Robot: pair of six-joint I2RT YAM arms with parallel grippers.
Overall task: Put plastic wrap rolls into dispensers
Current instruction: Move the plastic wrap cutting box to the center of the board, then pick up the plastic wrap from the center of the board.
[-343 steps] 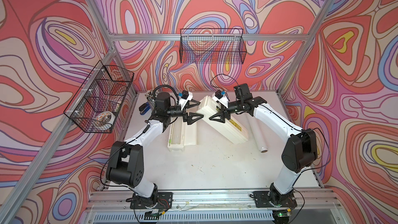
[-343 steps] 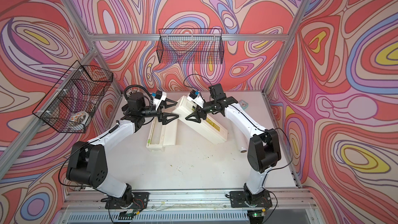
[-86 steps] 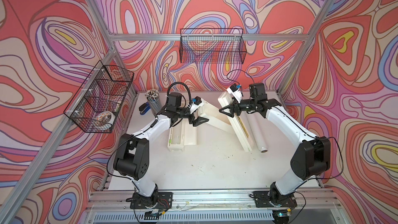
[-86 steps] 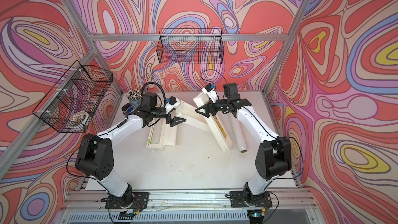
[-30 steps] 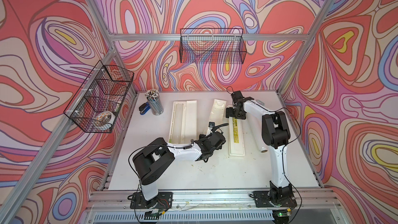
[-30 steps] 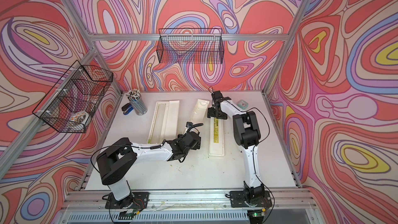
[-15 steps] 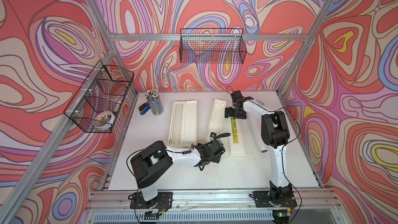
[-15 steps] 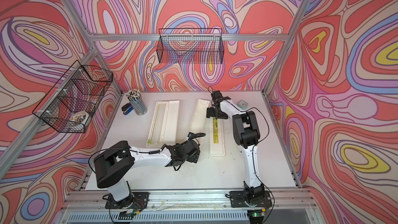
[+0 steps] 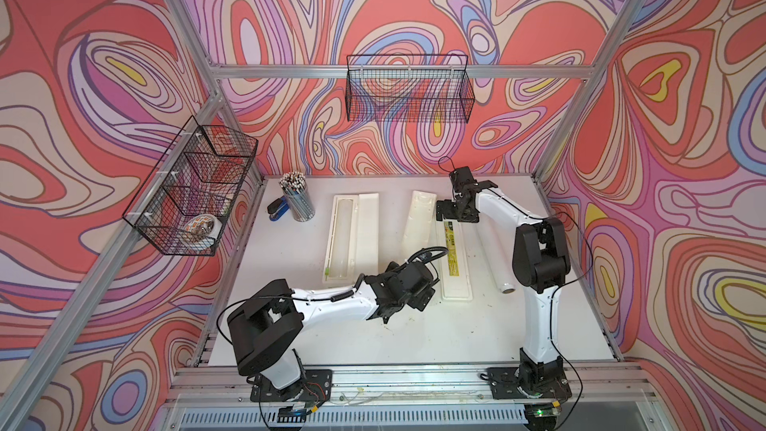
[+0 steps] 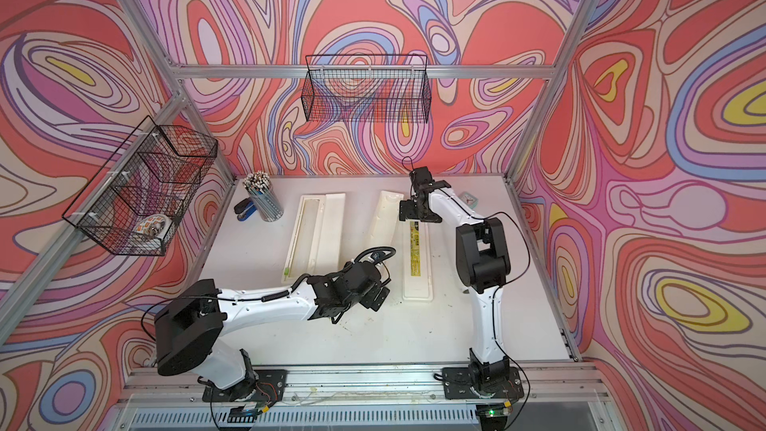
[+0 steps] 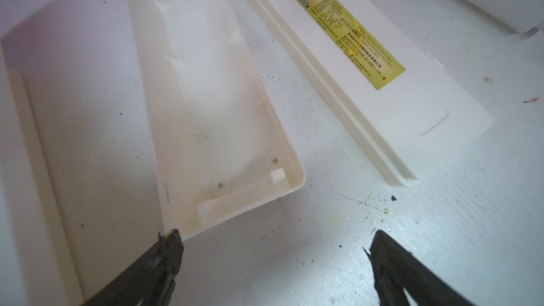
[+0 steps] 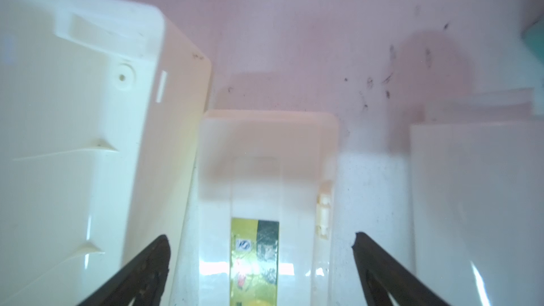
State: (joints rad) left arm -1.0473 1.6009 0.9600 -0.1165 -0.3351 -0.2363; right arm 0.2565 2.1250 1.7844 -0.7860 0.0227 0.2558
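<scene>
**One roll lying loose, both end effectors gaping empty**

On the surface [image 9: 456, 337], the left dispenser [image 9: 368, 234] is lying open toward the back edge, and something pale seems to be sitting in its trough (a roll, I judge, though it is hard to tell). The right dispenser [image 9: 456, 284], right of centre, is lying splayed open, its tray [image 11: 212, 98] showing empty beside the yellow-labelled lid [image 11: 338, 25]. The loose plastic wrap roll [image 9: 495, 254] is lying between that lid and the right edge. The left end effector [image 11: 273, 236] is hovering wide open at the tray's near end. The right end effector [image 12: 262, 236] is hanging wide open over the lid's far end. Neither is holding anything. Roughly half the job is waiting: seating this roll, closing both lids.
</scene>
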